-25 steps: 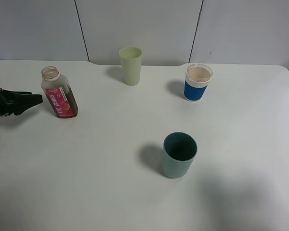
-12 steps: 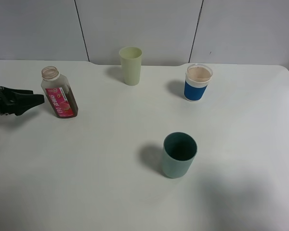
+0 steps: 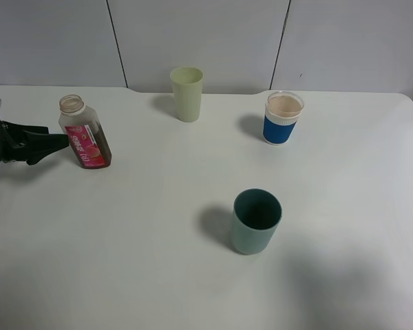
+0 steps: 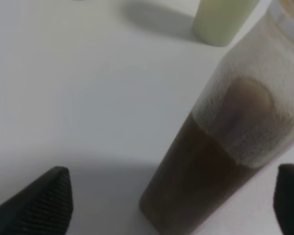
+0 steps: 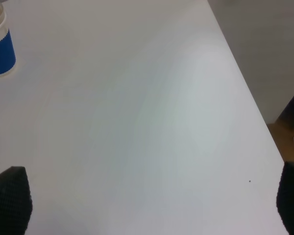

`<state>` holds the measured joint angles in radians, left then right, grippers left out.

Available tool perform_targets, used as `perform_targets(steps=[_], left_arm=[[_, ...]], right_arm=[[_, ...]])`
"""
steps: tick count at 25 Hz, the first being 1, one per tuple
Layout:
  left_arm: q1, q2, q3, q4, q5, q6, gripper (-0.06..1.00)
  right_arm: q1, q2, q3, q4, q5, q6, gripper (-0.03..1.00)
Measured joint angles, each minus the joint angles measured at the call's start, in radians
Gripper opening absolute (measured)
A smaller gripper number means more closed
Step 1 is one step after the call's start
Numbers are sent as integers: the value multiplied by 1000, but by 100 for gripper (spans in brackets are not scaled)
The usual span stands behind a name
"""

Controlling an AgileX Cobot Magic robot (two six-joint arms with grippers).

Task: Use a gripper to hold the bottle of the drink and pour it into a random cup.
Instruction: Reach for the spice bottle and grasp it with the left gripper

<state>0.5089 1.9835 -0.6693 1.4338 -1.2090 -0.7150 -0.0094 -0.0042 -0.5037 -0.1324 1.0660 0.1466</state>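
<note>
The bottle [image 3: 85, 134] stands upright and capless at the far left of the table [image 3: 158, 275], brown drink a little over halfway up its body. It lies immediately right of the left claw [image 3: 55, 142], whose fingers are spread with the bottle's lower body showing between them in the wrist view, not yet clamped. That arm is clearly the nearer, since the right claw [image 5: 147, 203] hangs spread over bare table on the right. The pale yellow-green cup [image 3: 186, 93] waits further right and farther back, its inside mostly hidden from here.
</note>
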Motion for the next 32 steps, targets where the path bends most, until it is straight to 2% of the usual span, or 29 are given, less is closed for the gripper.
perform_targets(steps=[11, 19, 28, 32], left_arm=[[-43, 0, -7, 11, 0, -4, 82], [-42, 0, 28, 87, 0, -4, 82], [-45, 0, 28, 66, 0, 98, 82], [-82, 0, 23, 31, 0, 158, 82]], right_arm=[[0, 0, 0, 0, 0, 0, 100], [0, 0, 0, 0, 0, 0, 100], [0, 0, 0, 0, 0, 0, 100], [0, 0, 0, 0, 0, 0, 100]])
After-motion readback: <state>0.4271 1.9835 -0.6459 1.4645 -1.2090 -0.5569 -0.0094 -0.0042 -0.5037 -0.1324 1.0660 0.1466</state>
